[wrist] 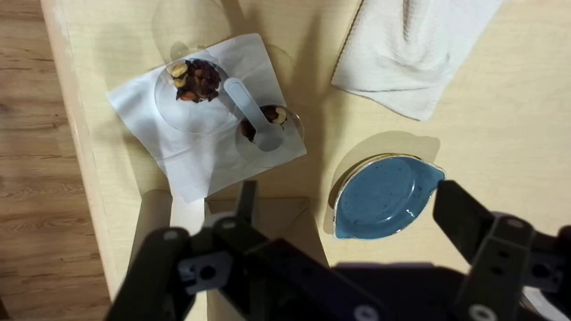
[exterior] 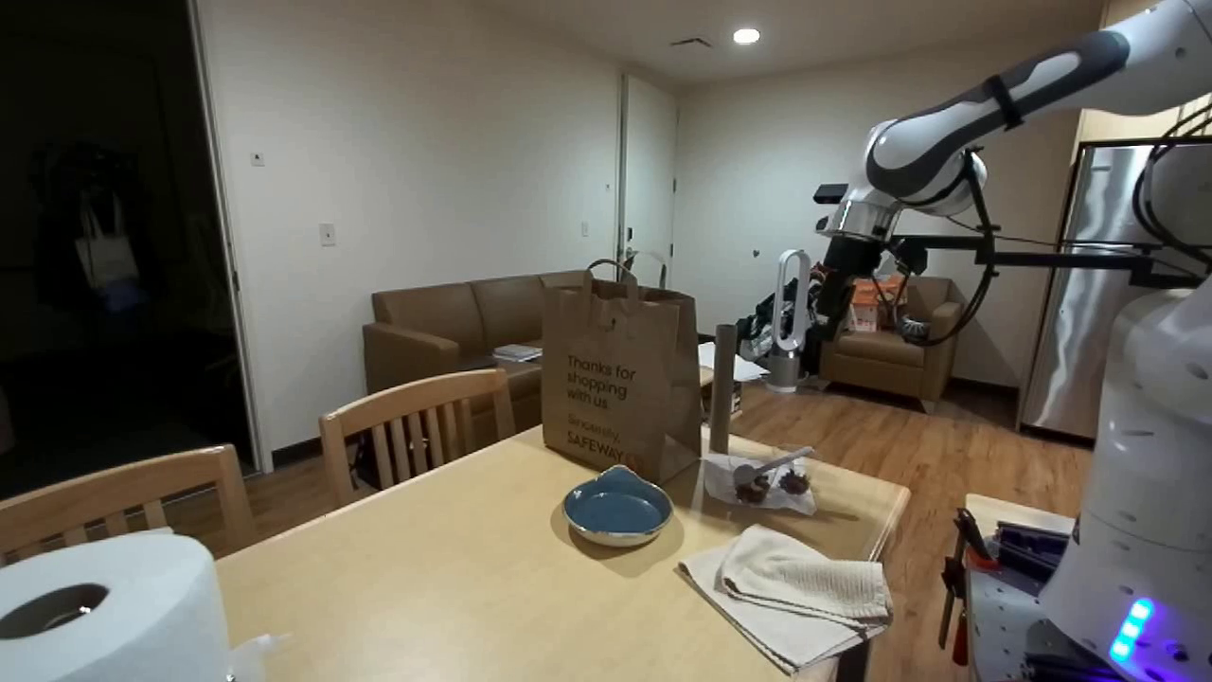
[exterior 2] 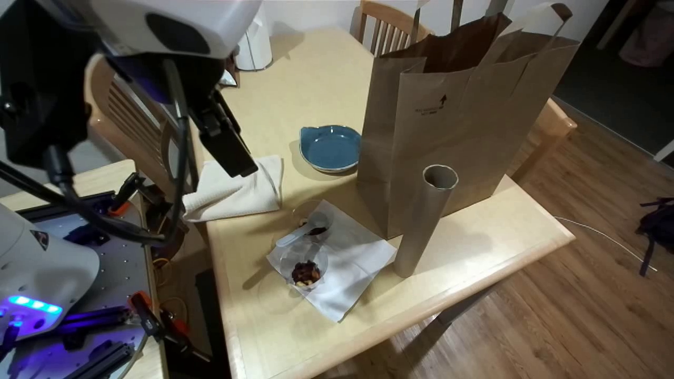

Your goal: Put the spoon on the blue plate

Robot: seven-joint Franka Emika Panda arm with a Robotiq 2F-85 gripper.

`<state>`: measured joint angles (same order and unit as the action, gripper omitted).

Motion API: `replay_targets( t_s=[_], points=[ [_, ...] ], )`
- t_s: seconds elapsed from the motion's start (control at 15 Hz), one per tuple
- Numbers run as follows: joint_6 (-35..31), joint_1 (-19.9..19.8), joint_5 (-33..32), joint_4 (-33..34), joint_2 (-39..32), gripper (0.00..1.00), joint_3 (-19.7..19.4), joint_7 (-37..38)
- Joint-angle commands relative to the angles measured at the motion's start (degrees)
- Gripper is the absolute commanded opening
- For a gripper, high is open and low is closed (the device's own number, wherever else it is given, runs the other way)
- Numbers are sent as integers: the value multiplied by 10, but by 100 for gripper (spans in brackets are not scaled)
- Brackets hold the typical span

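Observation:
The spoon [wrist: 250, 109] is pale and translucent. It lies across two clear cups of nuts and dried fruit on a white paper, its bowl over one cup; it also shows in both exterior views [exterior: 784, 461] [exterior 2: 295, 235]. The blue plate [wrist: 379, 196], a shallow blue dish with a pale rim and pointed ends, stands on the table; it shows in both exterior views [exterior: 617, 509] [exterior 2: 331, 148], with nothing in it. My gripper [wrist: 347, 191] is open and empty, high above the table. It also shows in both exterior views [exterior: 831, 308] [exterior 2: 242, 158].
A tall brown paper bag [exterior: 620, 379] stands beside the plate. An upright cardboard tube [exterior 2: 424, 221] stands beside the white paper [exterior 2: 353, 268]. A white folded cloth [wrist: 401, 58] lies near the table's edge. A paper towel roll [exterior: 104, 606] stands at the far end.

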<state>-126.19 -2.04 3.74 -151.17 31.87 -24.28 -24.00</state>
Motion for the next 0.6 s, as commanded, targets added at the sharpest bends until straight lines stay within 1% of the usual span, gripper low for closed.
replay_targets(
  t_s=[0.0,0.13,0.27,0.53],
  points=[
    [-6,-14,6,-2,-8,100,11,-43],
    [-4,-12,-11,4,-17,100,5,-86],
    [19,-9,-23,14,-31,100,-6,-138],
    [18,-24,-70,17,-66,100,-13,-240]
  ],
)
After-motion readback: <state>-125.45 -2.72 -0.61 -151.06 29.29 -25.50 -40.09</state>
